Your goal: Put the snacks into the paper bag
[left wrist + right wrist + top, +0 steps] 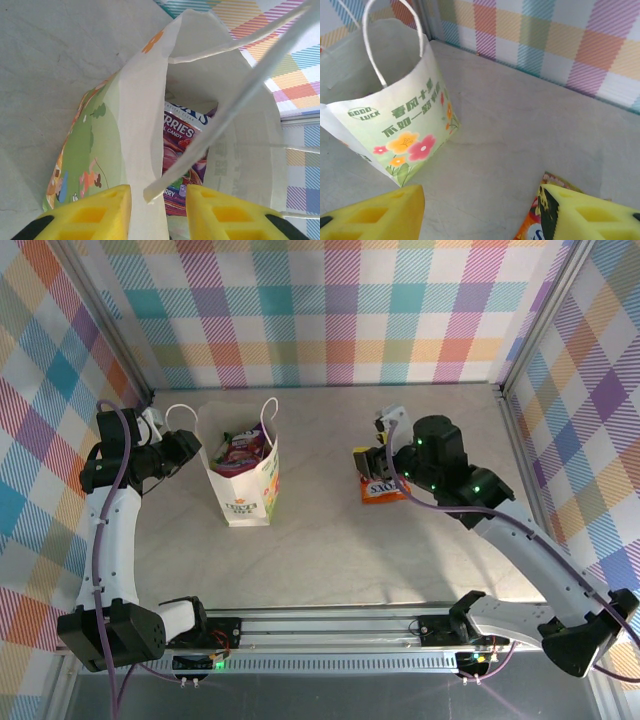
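The white paper bag (247,490) stands upright left of centre, mouth open, with a purple candy packet (243,447) and other snacks inside. My left gripper (195,448) is at the bag's left rim. In the left wrist view its yellow fingers (158,210) straddle the bag's wall (145,150) and a cord handle, open, with a gap on the inner side where the purple packet (177,145) shows. My right gripper (375,462) hangs open over an orange snack packet (381,489) lying flat; in the right wrist view one finger (585,212) covers part of that packet (529,227).
Plaid walls close off the back and both sides, and a metal rail runs along the near edge. In the right wrist view the paper bag (405,120) stands off to the left across bare grey tabletop (520,130).
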Robot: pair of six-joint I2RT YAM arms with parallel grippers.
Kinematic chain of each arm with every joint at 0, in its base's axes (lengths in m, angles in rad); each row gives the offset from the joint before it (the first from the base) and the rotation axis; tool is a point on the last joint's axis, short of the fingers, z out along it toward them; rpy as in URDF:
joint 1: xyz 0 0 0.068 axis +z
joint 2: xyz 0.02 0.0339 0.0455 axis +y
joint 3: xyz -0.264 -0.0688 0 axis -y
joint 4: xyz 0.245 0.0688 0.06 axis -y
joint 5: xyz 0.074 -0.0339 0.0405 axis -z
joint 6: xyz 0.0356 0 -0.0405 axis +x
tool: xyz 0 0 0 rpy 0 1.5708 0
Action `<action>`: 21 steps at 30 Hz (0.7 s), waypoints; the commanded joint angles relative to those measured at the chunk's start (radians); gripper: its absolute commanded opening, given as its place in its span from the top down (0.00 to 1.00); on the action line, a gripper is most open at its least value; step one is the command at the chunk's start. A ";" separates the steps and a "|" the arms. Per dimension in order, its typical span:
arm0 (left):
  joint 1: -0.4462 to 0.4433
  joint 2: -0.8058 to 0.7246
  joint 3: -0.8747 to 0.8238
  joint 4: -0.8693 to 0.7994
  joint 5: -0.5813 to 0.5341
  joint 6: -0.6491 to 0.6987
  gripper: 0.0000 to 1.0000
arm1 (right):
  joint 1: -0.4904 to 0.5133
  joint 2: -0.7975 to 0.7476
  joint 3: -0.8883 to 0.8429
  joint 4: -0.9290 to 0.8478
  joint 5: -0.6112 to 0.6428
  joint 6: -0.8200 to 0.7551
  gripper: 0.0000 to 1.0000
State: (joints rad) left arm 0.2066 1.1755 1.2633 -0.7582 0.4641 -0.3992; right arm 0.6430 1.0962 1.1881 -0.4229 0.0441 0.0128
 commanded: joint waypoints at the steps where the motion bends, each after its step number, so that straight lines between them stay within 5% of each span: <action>1: 0.011 -0.019 0.032 -0.020 0.026 0.010 0.66 | -0.031 -0.045 -0.054 0.024 -0.005 0.079 0.38; 21: -0.015 0.015 0.074 -0.050 0.009 0.060 0.64 | -0.237 0.004 -0.148 0.008 -0.066 0.233 0.38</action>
State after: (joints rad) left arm 0.2028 1.1809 1.2976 -0.7845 0.4728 -0.3668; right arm 0.4225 1.0855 1.0481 -0.4274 0.0044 0.2035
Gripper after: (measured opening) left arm 0.363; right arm 0.615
